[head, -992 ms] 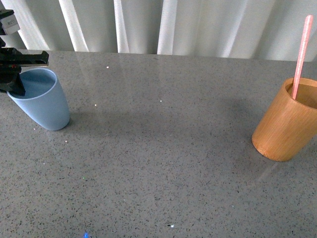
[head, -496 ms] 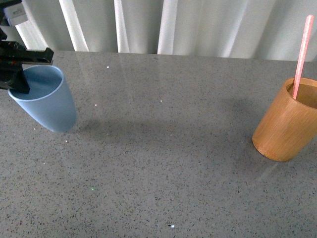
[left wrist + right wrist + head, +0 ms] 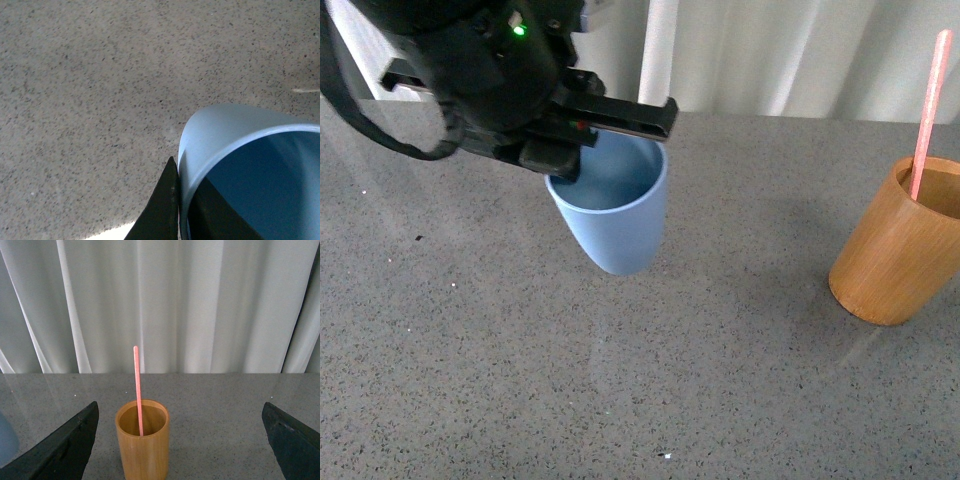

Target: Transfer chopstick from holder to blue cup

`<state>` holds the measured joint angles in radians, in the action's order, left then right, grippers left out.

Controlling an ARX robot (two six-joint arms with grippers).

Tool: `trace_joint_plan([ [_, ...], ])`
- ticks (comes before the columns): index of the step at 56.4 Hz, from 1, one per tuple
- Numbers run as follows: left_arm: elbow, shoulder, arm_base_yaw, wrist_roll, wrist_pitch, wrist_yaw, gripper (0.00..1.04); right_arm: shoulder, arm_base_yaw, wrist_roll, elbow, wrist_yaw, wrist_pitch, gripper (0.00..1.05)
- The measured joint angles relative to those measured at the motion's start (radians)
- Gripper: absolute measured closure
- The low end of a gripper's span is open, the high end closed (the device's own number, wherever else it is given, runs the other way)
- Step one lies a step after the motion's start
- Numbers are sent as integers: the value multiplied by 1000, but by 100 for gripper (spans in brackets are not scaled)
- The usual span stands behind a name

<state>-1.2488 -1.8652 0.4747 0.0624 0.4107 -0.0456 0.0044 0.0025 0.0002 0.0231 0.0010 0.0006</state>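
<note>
My left gripper [image 3: 563,160] is shut on the far-left rim of the light blue cup [image 3: 615,220] and holds it tilted over the middle of the table. In the left wrist view one finger [image 3: 162,210] presses the outside of the blue cup's rim [image 3: 225,130] and the other is inside. The orange-brown holder [image 3: 895,250] stands at the right with the pink chopstick [image 3: 927,100] upright in it. In the right wrist view my right gripper [image 3: 180,440] is open and empty, facing the holder [image 3: 142,450] and the chopstick [image 3: 137,390] from a short distance.
The grey speckled table [image 3: 720,380] stretches between cup and holder. White curtains [image 3: 770,50] hang behind the far table edge. The left arm's black body [image 3: 470,60] fills the upper left of the front view.
My left gripper has carried the blue cup from the far left of the table to the middle, towards the holder. The holder and the chopstick have not moved.
</note>
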Motion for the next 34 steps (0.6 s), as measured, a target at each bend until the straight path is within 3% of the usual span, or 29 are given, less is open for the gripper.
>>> trace_joint_plan([
  [34,-34,-127,114,51,-58,-7,101,0,0,0,0,0,0,10],
])
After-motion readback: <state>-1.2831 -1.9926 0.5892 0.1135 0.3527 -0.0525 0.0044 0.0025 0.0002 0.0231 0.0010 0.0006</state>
